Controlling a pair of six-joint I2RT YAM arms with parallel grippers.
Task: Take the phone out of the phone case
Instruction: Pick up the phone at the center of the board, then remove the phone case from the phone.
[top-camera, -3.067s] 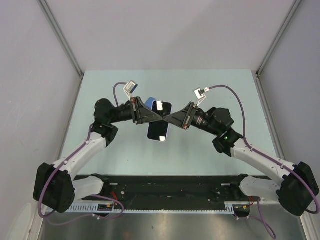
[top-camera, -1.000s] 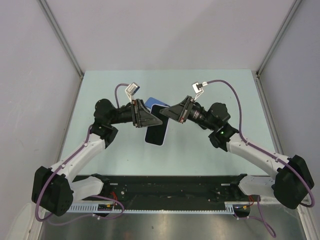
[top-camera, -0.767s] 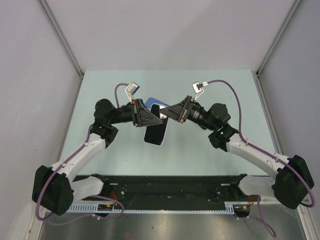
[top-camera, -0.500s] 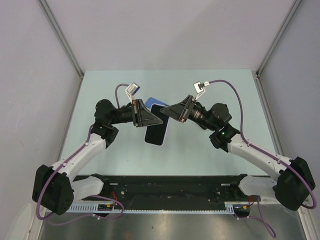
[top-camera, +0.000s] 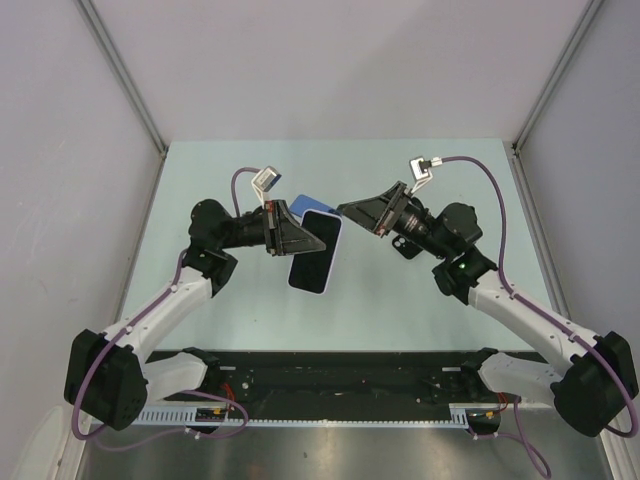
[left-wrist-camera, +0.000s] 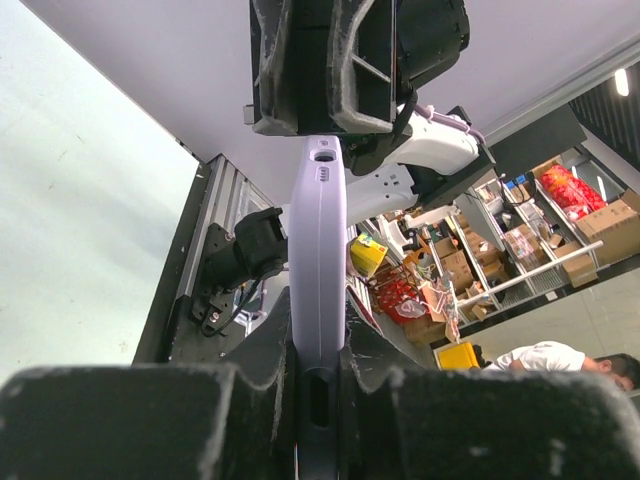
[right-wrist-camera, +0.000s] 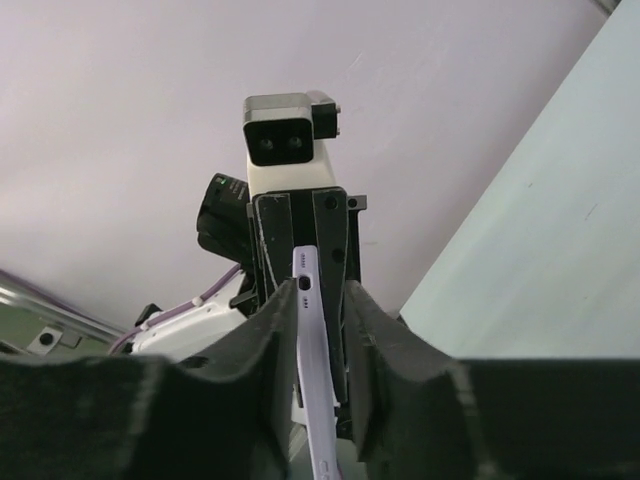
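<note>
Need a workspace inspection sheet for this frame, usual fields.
Surface: pale green table, no marks seen.
Job's things: phone held off it, screen up; blue case corner shows behind its top edge.
Clutter: black object on the table by the right end effector.
End effectors: left end effector shut on phone; right end effector partly open, just off its top corner.
Cables: purple cables run along both arms.
Surroundings: grey walls; shelves and a person beyond.
</note>
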